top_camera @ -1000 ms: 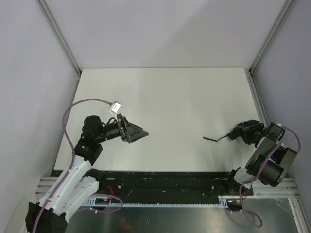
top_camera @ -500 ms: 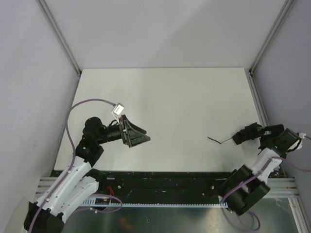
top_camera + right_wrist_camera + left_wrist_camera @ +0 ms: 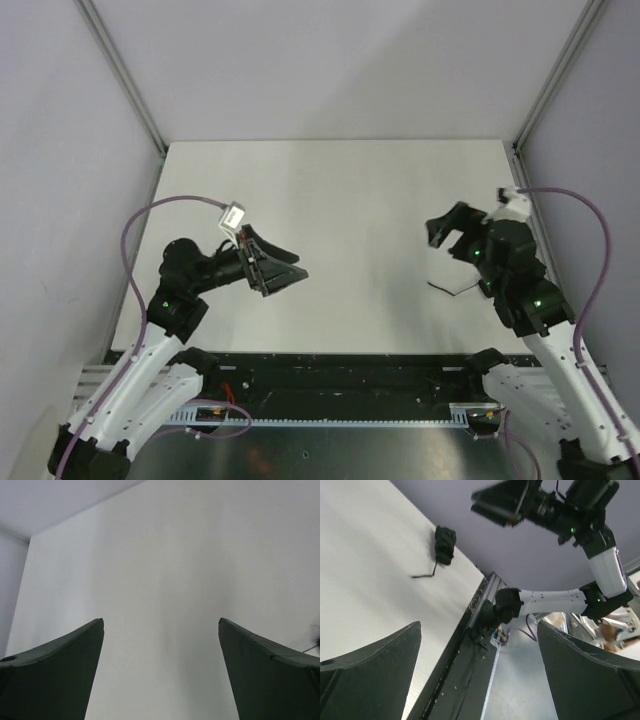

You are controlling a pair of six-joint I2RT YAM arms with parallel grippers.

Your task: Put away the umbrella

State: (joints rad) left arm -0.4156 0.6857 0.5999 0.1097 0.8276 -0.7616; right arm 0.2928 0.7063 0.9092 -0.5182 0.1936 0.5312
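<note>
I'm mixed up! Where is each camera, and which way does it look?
Top: high behind the arms, looking down at the table; shows left pincer, right pincer.
Left wrist: on the left arm, looks across at the umbrella and right arm; own fingers show.
Right wrist: faces table; own fingers show.
Top, left wrist share: right pincer.

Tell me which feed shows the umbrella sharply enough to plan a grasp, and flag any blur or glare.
Left wrist: the umbrella is in full view but slightly soft, and the right end effector higher in frame looks motion-blurred. Top external: sharp, evenly lit, no glare, yet the right arm hides most of the umbrella. Right wrist: mostly bare table, with its own fingers dark and featureless.
</note>
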